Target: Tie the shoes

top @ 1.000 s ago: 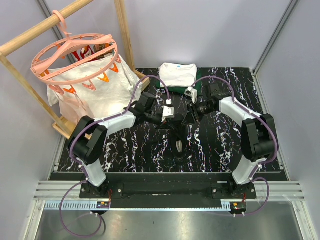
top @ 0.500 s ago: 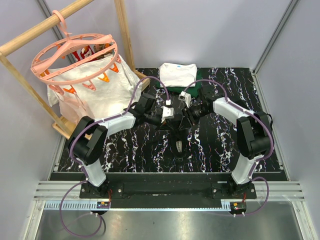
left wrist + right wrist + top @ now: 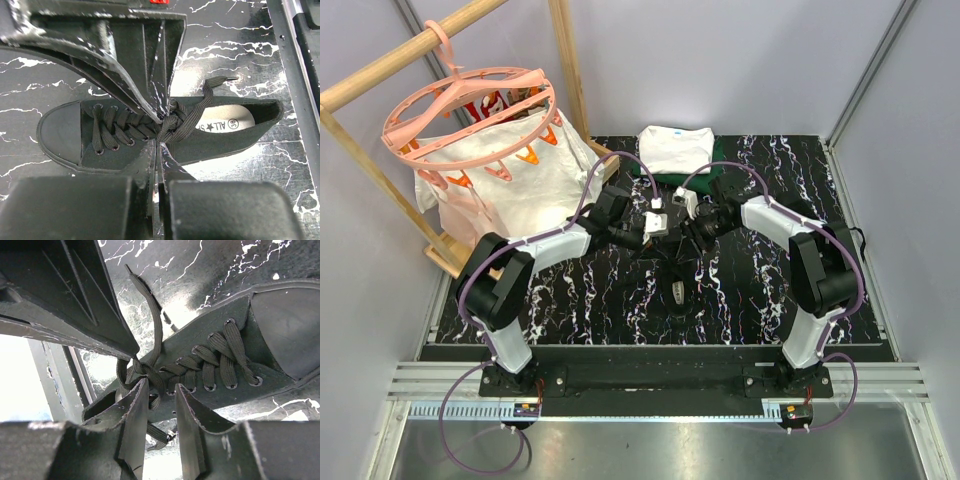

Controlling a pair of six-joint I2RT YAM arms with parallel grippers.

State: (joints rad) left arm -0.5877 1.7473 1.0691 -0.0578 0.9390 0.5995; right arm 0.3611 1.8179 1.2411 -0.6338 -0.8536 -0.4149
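You're working in a robotics lab cell, not a home. Plain grey panel walls point(image 3: 720, 60) box the bench in on three sides, and slotted aluminium rails point(image 3: 430, 380) run along its near edge. Your left arm point(image 3: 545, 245) and right arm point(image 3: 790, 225) are bolted to a black base plate point(image 3: 650, 372), with purple cables point(image 3: 625, 156) looping off them. The tabletop point(image 3: 580, 290) is a black marble-pattern sheet. Among the homely things are a wooden rack point(image 3: 380, 70) carrying a pink clip hanger point(image 3: 468, 100), a white cloth point(image 3: 510, 200) and folded clothes point(image 3: 675, 148).
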